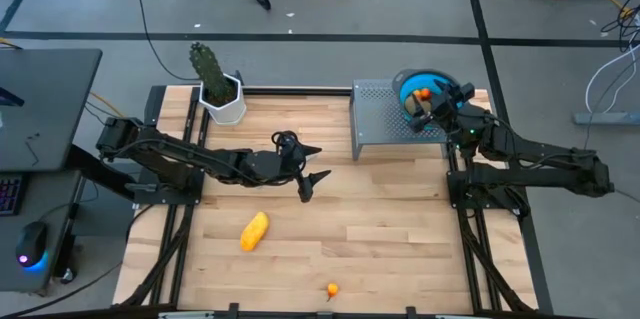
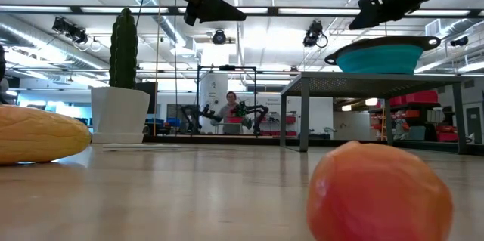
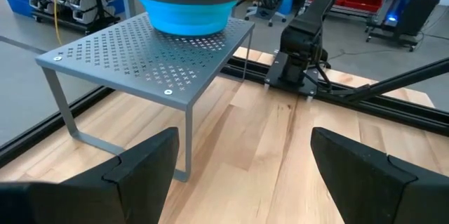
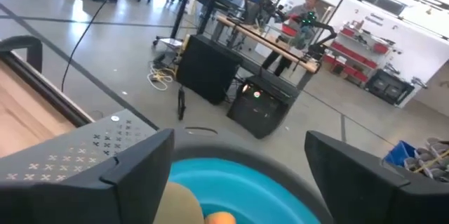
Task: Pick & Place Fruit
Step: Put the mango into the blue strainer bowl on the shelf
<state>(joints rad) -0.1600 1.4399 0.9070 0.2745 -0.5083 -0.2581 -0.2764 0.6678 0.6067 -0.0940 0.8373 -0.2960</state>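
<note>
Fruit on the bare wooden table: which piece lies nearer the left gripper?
The yellow oblong fruit. It lies just in front of the open left gripper, while the small orange fruit sits farther off, near the table's front edge.

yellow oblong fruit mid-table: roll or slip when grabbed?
The yellow oblong fruit lies on its side on the wooden table, so a nudge across its length may well roll it. Its rounded, tapering ends could slip from the fingers; gripping mid-body seems safer. It looks rigid, probably light.

Bowl with fruit inside on rack at table's far right, right gripper above it; cactus pot at far left corner; left gripper mid-table; oblong fruit nearer, tiny fruit by near edge.
</note>
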